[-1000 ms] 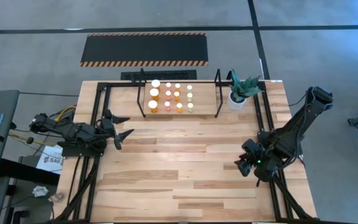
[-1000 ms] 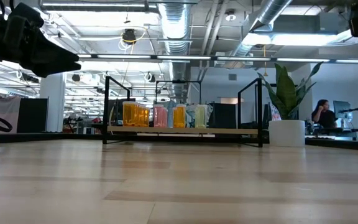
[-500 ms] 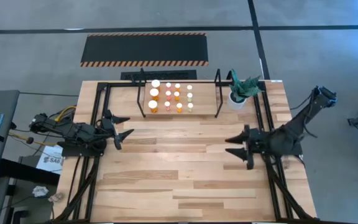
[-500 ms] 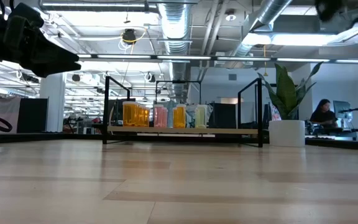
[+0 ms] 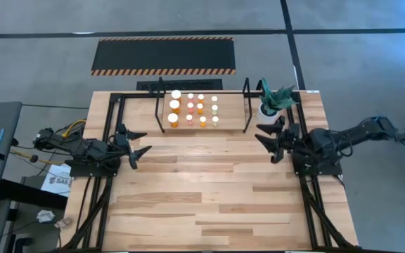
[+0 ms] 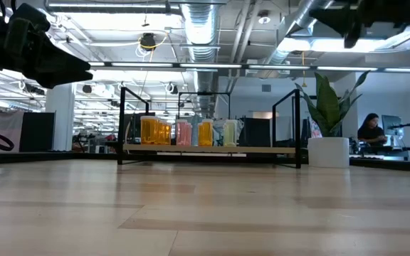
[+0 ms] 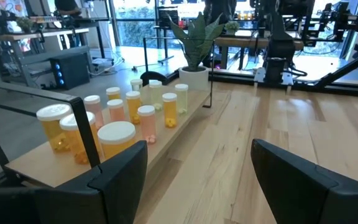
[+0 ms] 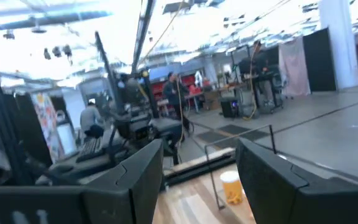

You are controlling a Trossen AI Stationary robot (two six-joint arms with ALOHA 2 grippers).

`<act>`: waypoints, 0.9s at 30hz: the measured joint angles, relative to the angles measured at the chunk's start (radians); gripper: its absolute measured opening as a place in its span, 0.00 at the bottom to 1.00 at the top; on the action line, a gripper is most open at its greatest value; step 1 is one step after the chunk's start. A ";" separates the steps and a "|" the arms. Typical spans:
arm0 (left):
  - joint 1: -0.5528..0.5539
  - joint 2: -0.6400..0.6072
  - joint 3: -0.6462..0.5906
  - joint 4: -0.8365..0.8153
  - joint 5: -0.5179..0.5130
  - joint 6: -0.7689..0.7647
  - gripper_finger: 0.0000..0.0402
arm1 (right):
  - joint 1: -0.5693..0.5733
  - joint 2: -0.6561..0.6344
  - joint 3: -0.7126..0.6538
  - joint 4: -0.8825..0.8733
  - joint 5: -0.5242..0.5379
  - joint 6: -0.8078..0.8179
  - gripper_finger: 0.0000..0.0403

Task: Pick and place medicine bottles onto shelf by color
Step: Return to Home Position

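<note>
Medicine bottles (image 5: 200,107) all stand upright on the shelf (image 5: 245,107) at the far middle of the table (image 5: 209,190), white caps up, in four columns. We read them left to right as big orange, small reddish-pink, small orange and small pale. The low view shows them in line between the two hoop ends. The left gripper (image 5: 146,141) hangs over the table's left side, near the shelf's left front corner and apart from it, with fingers spread and nothing held. The right gripper (image 5: 266,143) hangs over the right side, just in front of the white plant pot (image 5: 268,109) and near the right hoop. It points toward the shelf, fingers apart and empty. We see neither gripper touching a bottle.
</note>
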 joint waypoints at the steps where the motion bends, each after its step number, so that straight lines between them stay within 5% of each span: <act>1: 0.000 0.000 0.000 0.000 0.000 0.000 0.68 | -0.031 -0.012 -0.015 0.003 -0.021 0.014 0.56; 11: 0.000 0.000 0.000 0.000 0.000 0.000 0.68 | -0.273 -0.161 -0.122 0.029 -0.252 -0.020 0.56; 27: 0.000 0.000 0.000 0.000 0.000 0.000 0.68 | -0.545 -0.355 -0.131 -0.163 -0.384 -0.025 0.56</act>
